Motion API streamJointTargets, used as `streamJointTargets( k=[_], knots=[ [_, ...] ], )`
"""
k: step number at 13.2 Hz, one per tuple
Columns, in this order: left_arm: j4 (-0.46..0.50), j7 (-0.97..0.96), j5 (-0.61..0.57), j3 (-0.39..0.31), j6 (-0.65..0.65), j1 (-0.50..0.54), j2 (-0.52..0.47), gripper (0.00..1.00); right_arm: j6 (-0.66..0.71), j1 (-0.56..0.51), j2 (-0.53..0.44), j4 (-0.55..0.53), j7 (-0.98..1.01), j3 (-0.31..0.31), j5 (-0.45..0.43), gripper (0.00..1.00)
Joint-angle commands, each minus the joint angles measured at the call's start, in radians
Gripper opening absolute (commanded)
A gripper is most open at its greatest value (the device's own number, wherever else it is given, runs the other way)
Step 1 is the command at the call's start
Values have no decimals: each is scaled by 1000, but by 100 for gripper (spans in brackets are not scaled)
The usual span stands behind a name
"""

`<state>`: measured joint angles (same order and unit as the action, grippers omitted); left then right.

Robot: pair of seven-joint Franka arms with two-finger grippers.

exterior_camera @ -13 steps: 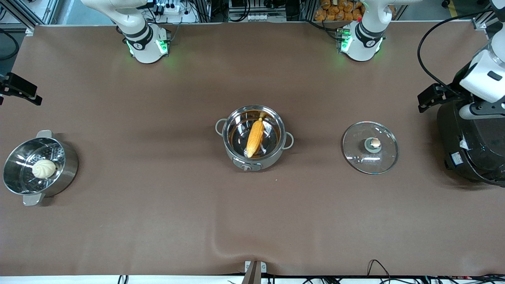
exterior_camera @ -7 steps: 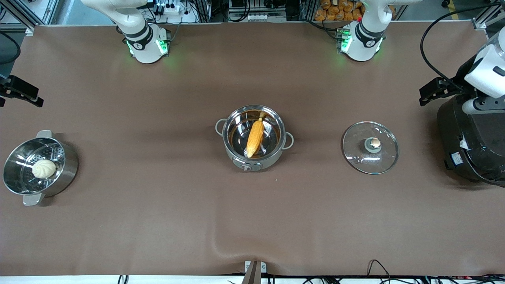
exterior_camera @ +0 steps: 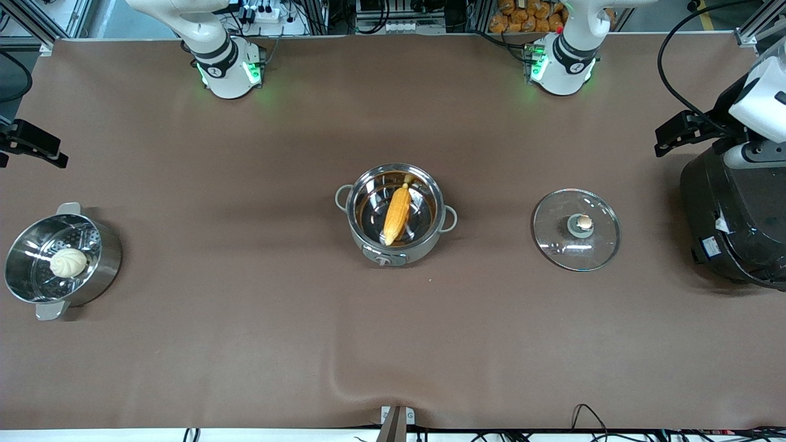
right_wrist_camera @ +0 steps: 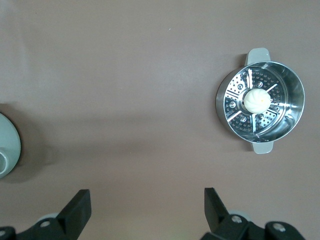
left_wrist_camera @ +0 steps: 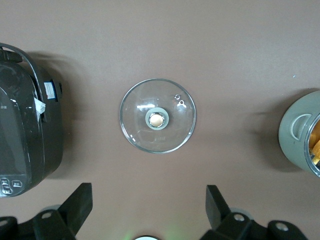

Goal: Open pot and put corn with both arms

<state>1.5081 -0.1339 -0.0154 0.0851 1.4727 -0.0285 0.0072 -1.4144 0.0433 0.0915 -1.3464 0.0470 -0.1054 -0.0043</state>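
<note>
The grey-silver pot [exterior_camera: 396, 245] stands open at the table's middle. The yellow corn [exterior_camera: 397, 215] lies inside it, stem tip away from the front camera. The pot's edge also shows in the left wrist view [left_wrist_camera: 300, 130], with a bit of corn [left_wrist_camera: 316, 145], and in the right wrist view [right_wrist_camera: 7, 145]. Its glass lid [exterior_camera: 576, 229] lies flat on the table toward the left arm's end and shows in the left wrist view [left_wrist_camera: 157, 122]. My left gripper [left_wrist_camera: 148, 192] is open and empty, high above the table beside the lid. My right gripper [right_wrist_camera: 147, 197] is open and empty, high above the right arm's end.
A steel steamer pot [exterior_camera: 104, 258] holding a white bun [exterior_camera: 68, 263] stands at the right arm's end, also in the right wrist view [right_wrist_camera: 227, 117]. A large black rice cooker [exterior_camera: 734, 215] stands at the left arm's end, past the lid.
The left arm's hand has risen slightly. The right arm's hand has shifted slightly. Pot, corn and lid have not moved.
</note>
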Motion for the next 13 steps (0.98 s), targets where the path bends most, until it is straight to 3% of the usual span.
streamJointTargets(
  k=[1, 13],
  knots=[
    [-20, 13, 9, -5, -22, -4, 4, 100, 5, -22, 10, 18, -1, 15, 1, 100],
    [-20, 23, 5, 9, -22, -2, 0, 100, 8, -31, 8, 18, 1, 15, 4, 100]
  ],
)
